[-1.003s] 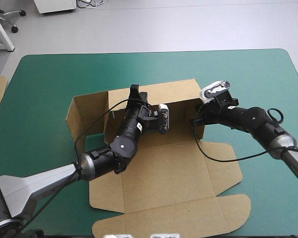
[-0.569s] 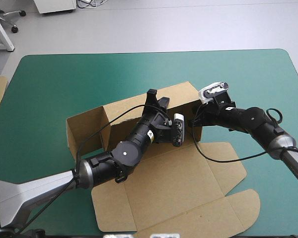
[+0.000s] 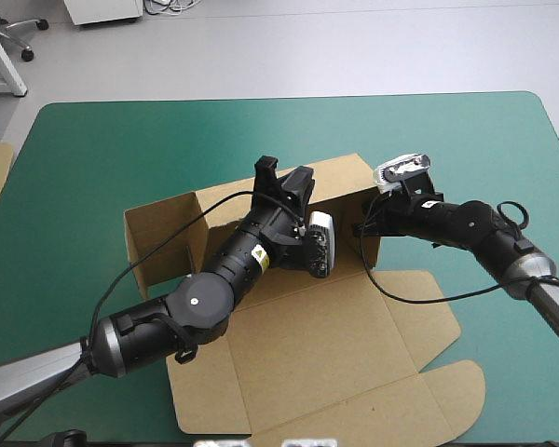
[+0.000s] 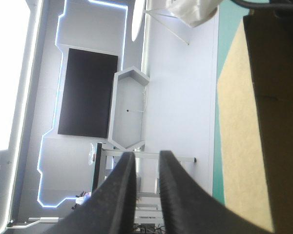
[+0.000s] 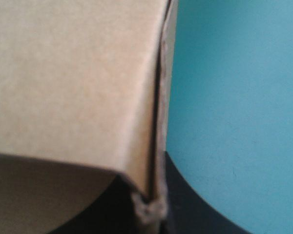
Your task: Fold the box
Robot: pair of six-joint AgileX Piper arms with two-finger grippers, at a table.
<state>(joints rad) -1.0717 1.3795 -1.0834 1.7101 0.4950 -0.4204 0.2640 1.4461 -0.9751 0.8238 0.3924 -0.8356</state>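
Partway: the box [image 3: 335,317] has back and left walls [image 3: 343,180] up, front flaps [image 3: 354,396] flat on the counter [image 3: 121,140]. The right pincer [image 3: 365,228] pinches its corner; the left pincer [image 3: 284,171], slightly open, holds nothing.

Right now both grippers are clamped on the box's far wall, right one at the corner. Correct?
No. Only the right gripper is clamped on the box, at the far wall's corner. The left gripper holds nothing: the left wrist view shows its fingers apart, only room between.
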